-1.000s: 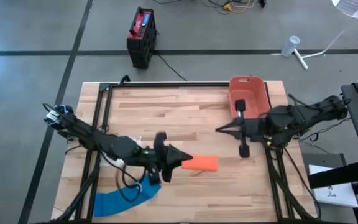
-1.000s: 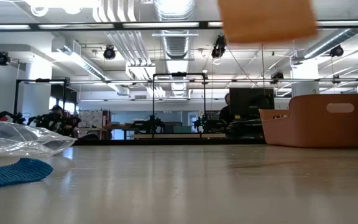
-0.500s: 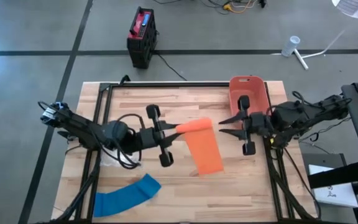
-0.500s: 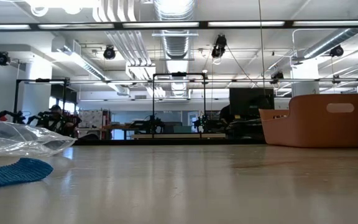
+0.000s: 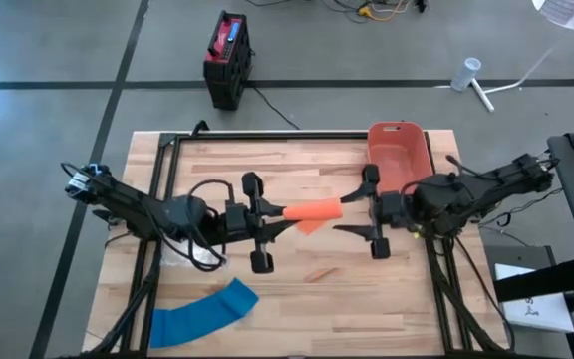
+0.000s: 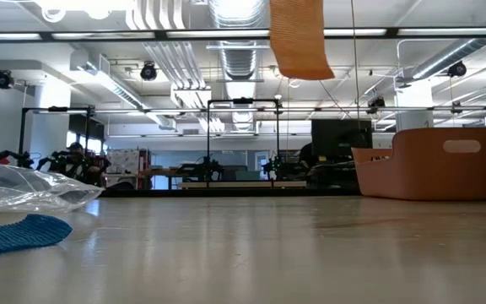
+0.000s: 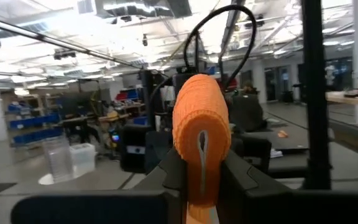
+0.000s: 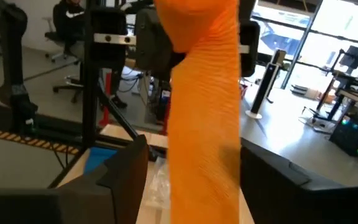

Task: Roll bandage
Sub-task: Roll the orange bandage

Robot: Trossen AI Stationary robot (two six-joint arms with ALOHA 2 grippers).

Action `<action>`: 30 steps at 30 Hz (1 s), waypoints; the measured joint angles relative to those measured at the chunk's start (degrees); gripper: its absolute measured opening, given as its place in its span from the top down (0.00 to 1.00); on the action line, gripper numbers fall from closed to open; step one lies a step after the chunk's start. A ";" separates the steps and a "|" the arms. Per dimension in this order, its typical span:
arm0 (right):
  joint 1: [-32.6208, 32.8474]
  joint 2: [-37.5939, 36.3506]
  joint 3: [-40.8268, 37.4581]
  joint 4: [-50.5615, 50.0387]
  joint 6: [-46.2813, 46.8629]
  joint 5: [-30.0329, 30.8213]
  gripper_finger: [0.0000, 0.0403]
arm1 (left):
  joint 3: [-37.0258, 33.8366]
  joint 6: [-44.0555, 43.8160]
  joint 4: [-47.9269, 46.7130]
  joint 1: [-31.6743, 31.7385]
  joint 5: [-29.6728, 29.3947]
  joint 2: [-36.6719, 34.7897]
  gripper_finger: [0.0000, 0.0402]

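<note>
Left gripper (image 5: 279, 213) clamps the orange bandage (image 5: 314, 210) by one end, holding it aloft so its tail hangs free; right gripper (image 5: 352, 211), jaws apart around the strip, seems poised to catch it.

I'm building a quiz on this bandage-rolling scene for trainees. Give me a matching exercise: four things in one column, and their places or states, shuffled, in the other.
Things:
1. orange bandage
2. blue bandage
3. orange bin
4. right gripper

Places or states:
A. lying flat near the table's front left
B. open, beside the hanging strip
C. standing at the table's back right
D. clamped in the left gripper, lifted off the table

Pairs: 1-D, 2-A, 3-C, 4-B
</note>
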 joint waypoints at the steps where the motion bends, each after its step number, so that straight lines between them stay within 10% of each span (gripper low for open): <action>1: -0.01 0.30 -0.02 0.51 -0.77 0.21 0.45 | 0.00 -0.32 -0.13 -0.15 0.31 0.00 0.91; 14: -0.90 3.07 0.00 1.70 -7.96 1.29 0.97 | -0.02 -4.17 -0.06 -0.53 1.20 0.00 0.91; 30: -1.20 3.09 -1.16 -9.41 -3.33 9.60 1.00 | -0.11 -6.42 9.16 -0.58 -0.98 -0.47 0.91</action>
